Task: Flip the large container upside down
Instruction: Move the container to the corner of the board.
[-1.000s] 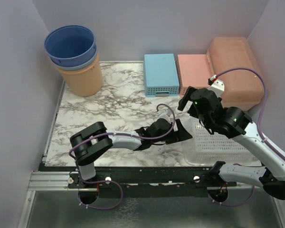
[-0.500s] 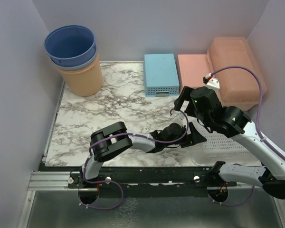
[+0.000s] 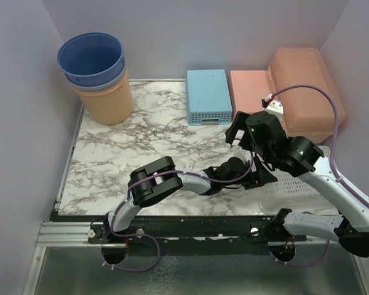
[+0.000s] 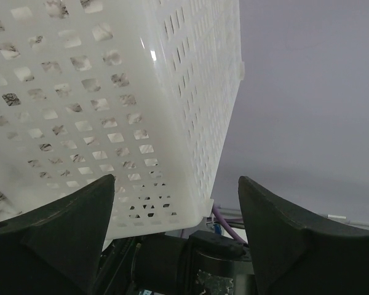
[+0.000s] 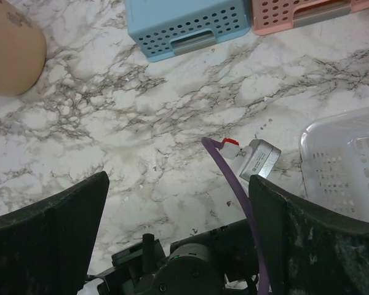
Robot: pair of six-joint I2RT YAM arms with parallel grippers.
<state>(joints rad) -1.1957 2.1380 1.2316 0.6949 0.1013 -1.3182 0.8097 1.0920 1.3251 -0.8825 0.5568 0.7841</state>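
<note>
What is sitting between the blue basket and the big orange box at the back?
A pink basket with holes sits between the blue basket and the large container, as the top view shows.

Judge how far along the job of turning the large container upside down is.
Done: the flip; the white perforated plastic basket stands open side down on the marble table. In hand: the open left gripper is at the basket's corner, nothing clamped; the open right gripper hovers above the table beside it. Left: draw back. The peach rectangular plastic box at the back is untouched.
</note>
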